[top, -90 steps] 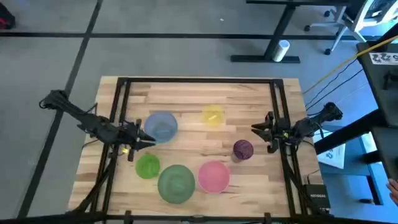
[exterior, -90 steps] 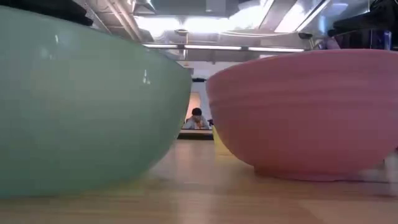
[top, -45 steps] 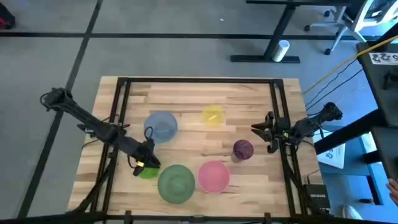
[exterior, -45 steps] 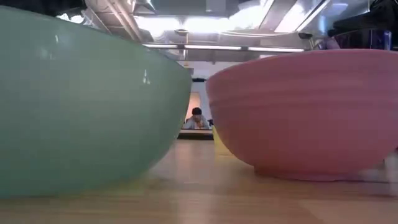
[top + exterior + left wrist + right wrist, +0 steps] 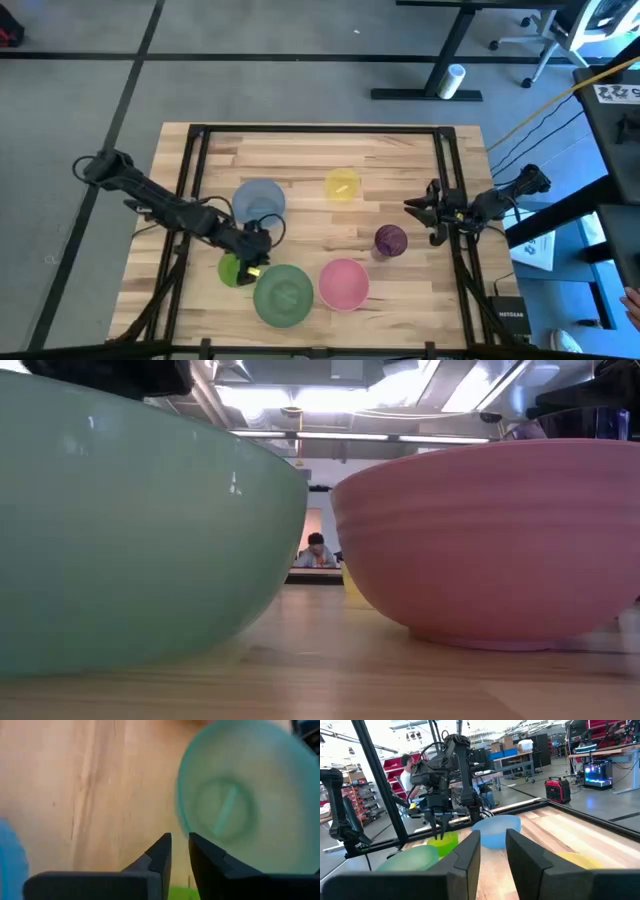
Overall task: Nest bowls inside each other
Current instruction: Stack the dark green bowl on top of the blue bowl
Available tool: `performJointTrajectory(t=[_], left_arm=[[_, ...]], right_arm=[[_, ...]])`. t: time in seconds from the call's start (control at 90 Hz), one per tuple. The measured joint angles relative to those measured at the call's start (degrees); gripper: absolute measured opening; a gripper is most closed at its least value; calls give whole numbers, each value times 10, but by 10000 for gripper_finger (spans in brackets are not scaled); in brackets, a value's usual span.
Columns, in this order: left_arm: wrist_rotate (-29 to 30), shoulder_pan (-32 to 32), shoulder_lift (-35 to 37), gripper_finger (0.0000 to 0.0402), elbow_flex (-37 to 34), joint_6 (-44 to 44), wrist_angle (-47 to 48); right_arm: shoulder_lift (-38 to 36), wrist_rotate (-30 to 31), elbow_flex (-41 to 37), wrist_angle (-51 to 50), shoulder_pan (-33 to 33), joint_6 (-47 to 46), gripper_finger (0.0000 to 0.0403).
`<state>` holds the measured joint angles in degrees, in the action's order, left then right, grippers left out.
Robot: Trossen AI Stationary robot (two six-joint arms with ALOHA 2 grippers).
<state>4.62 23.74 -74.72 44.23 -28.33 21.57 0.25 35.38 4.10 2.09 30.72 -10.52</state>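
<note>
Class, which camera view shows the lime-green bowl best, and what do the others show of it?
The right wrist view: the lime-green bowl stands under the left pincer. From above, the arm covers half of it. The left wrist view catches a sliver. The low view hides it.

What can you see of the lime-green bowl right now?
The lime-green bowl is small, round, plain and glossy, likely plastic. It sits upright on the wooden table, near the front left, beside the larger teal-green bowl and in front of the blue bowl. Nothing is nested in it. The left gripper hangs over its rim with fingers close together; contact can't be confirmed. In the right wrist view it shows under that gripper.
</note>
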Motion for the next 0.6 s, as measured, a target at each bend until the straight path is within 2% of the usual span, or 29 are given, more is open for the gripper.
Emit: performJointTrajectory(t=[0.278, 0.6], left_arm=[[-21, -6, -14, 145, 0, -15, -15], [-37, -6, -52, 159, 0, -18, -57]], right_arm=[[0, 0, 0, -1, 0, -1, 78], [0, 0, 0, -2, 0, -2, 78]])
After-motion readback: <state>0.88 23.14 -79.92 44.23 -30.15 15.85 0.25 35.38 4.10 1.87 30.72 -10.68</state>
